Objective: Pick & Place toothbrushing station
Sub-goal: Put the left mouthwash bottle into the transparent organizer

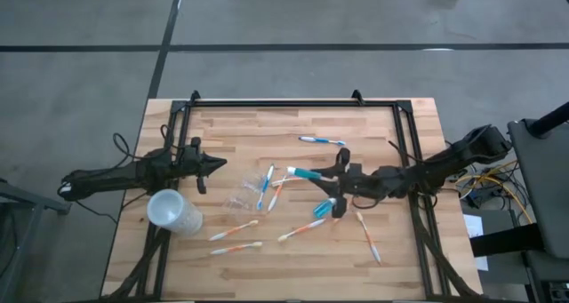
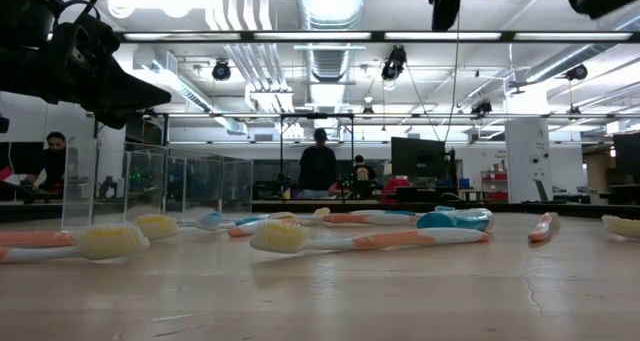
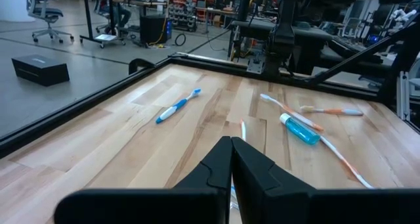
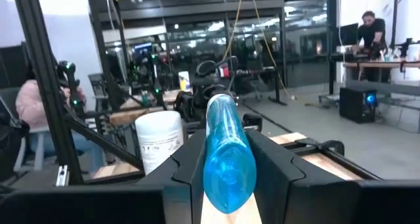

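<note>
My right gripper [image 1: 322, 180] hangs above the table's middle, shut on a blue tube [image 1: 305, 173] whose white end points toward the table's left. A second blue tube [image 1: 324, 208] [image 3: 300, 129] lies flat on the wood just nearer. Several white-orange and white-blue toothbrushes [image 1: 236, 229] [image 2: 350, 239] lie scattered on their sides. A clear, boxy holder with compartments sits left of centre beside a blue toothbrush [image 1: 264, 186]. My left gripper [image 1: 218, 164] [image 3: 231, 145] waits shut at the table's left, touching nothing. My right gripper pinches the blue tube between its two fingers [image 4: 190, 165], which sit on opposite sides of the tube's near, wider part [image 4: 226, 181]. The fingers come about level from the table's right and lie along the tube. The tube is lifted clear and sticks out forward past the fingertips.
A larger frosted whitish cup [image 1: 173, 212] [image 4: 157, 142] stands near the table's left front, close to my left arm. A black frame [image 1: 293, 103] runs along the table's edges. Bare wood lies at the far left and the front middle. People show in the room beyond.
</note>
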